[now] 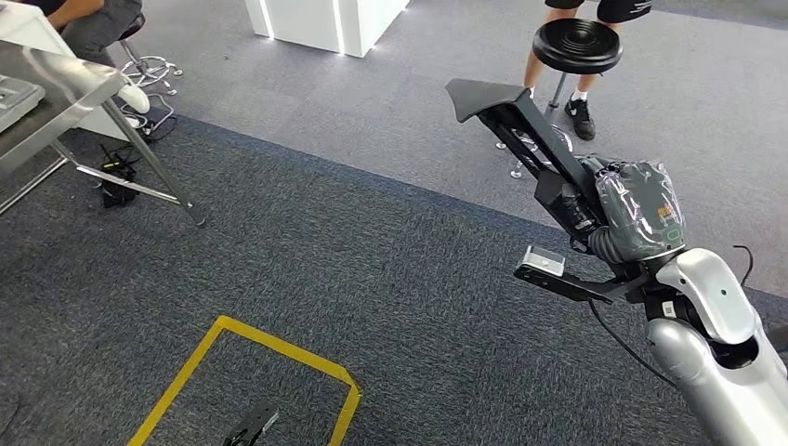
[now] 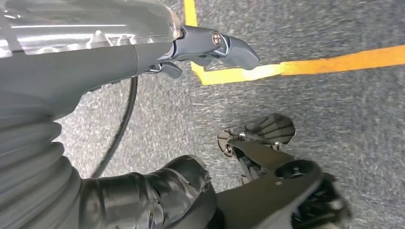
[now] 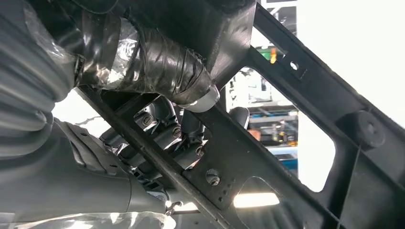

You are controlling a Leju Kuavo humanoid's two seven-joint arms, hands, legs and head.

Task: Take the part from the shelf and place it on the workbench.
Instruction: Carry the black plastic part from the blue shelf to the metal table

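Note:
The part [image 1: 517, 125] is a long black metal bracket with a flat plate at its far end. My right hand [image 1: 639, 219], wrapped in clear plastic, grips its near end and holds it in the air, slanting up and to the left over the carpet. In the right wrist view the taped thumb [image 3: 167, 67] and dark fingers [image 3: 177, 134] clasp the part's black frame [image 3: 291, 119]. The workbench [image 1: 58, 97], a steel table, stands at the far left. My left hand [image 2: 200, 52] hangs over the floor, fingers apart, holding nothing.
Yellow tape [image 1: 265, 346] marks a square on the grey carpet in front of me. A black stool [image 1: 576, 44] and a person's legs [image 1: 583, 98] are beyond the part. A white cabinet [image 1: 325, 23] stands farther back. Cables [image 1: 121, 173] lie under the workbench, where another person [image 1: 93, 20] sits.

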